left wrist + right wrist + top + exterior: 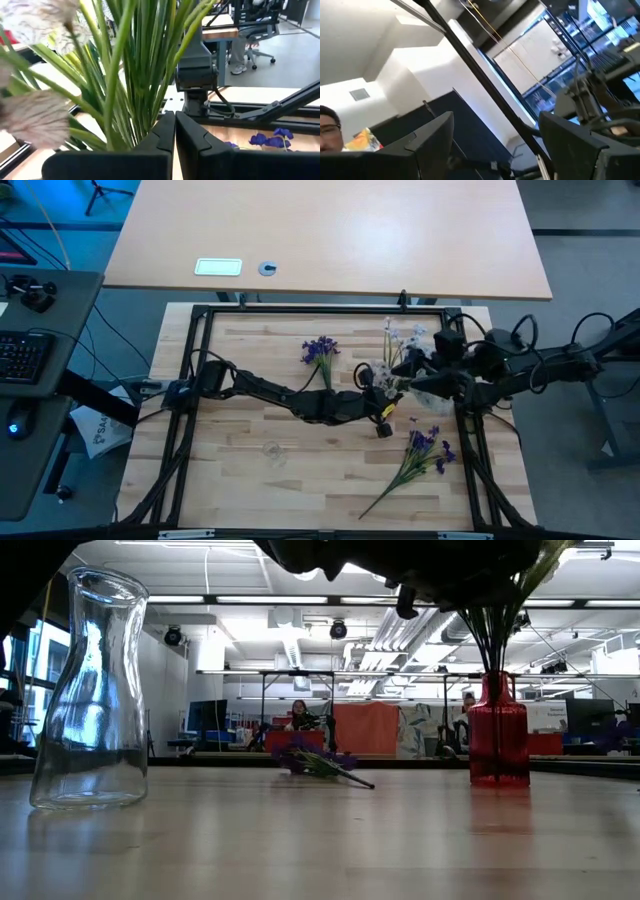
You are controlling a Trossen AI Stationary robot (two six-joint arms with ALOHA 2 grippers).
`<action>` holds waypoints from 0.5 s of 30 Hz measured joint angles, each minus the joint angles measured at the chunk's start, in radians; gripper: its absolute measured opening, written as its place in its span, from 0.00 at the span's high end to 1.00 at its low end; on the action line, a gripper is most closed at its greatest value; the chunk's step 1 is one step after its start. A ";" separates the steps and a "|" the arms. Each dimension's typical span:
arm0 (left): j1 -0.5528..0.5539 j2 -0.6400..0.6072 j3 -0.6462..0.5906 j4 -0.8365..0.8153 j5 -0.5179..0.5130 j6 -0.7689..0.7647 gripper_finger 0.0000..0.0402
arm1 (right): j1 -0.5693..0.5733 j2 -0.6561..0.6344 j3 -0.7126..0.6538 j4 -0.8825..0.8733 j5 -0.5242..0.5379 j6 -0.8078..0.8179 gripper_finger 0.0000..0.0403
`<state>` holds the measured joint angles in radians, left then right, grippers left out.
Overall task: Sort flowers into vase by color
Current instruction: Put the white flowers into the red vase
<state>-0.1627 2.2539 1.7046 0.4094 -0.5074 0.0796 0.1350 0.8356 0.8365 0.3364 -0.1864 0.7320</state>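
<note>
Two dark grippers met over the table's right side. The left gripper [175, 145] had fingers pressed together, tips touching, w/ green stems of pale white-bluish sprigs [400, 340] just beside them (whether pinched, can't tell). These stems stood in a red glass vase [498, 740]. The right gripper [495, 145] stood wide open, holding nothing. One dark purple sprig [320, 352] lay behind the left fingers, another purple sprig [425, 450] nearer front. A clear glass carafe [90, 690] stood apart.
</note>
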 joint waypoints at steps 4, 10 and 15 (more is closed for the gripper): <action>0.001 0.000 0.000 -0.014 0.000 -0.001 1.00 | 0.000 0.000 0.000 0.047 0.000 0.000 0.29; 0.006 0.000 0.000 -0.034 0.000 -0.042 1.00 | 0.000 0.000 0.000 0.050 -0.009 0.018 0.29; 0.006 0.000 0.000 -0.033 -0.001 -0.042 1.00 | 0.000 -0.001 0.000 -0.065 -0.101 0.108 0.29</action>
<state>-0.1570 2.2539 1.7046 0.3759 -0.5083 0.0372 0.1349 0.8343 0.8364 0.2719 -0.2873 0.8395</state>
